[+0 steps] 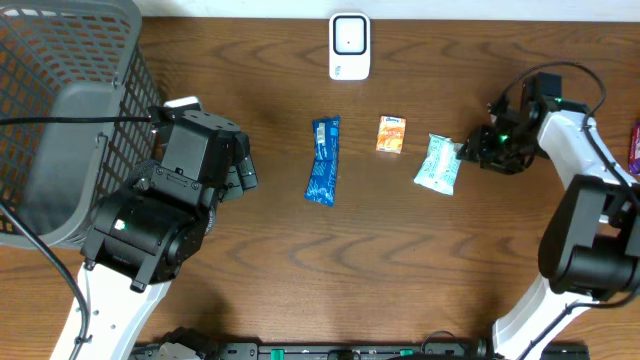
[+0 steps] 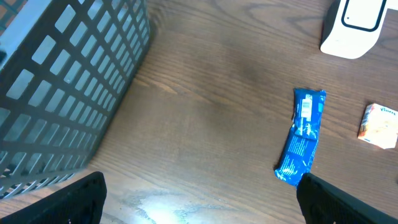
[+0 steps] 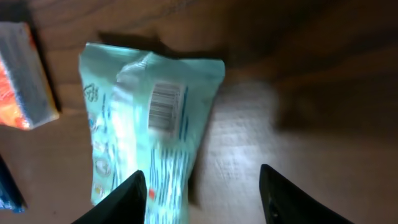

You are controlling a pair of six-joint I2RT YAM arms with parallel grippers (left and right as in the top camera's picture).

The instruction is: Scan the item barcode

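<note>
Barcode (image 3: 165,106) face-up, plain to see in the right wrist view, printed on the pale mint-green crinkled plastic packet (image 3: 155,124). The packet lies flat on the brown wood-grain table (image 1: 300,260), over on the right arm's side. The right gripper (image 3: 202,193) hangs low over it, its two black fingers (image 3: 132,199) spread apart. One finger overlaps the packet's edge and the other stands over bare wood, so nothing is clamped.

Just beside the packet, toward the table's middle, sits a small orange cardboard box (image 1: 391,134), apart from it by a thin strip of wood. Further along lies a long blue foil-wrapped bar (image 1: 322,160), slightly slanted.

At the far edge, between bar and box but well apart from both, stands the white rounded plastic scanner (image 1: 349,45).

On the other side, the left gripper (image 1: 240,170) points toward the blue bar with its jaws as wide as they go and nothing between them. In its wrist view the two fingertips sit in the bottom corners. Right next to that arm stands the grey plastic mesh basket (image 1: 100,40).
</note>
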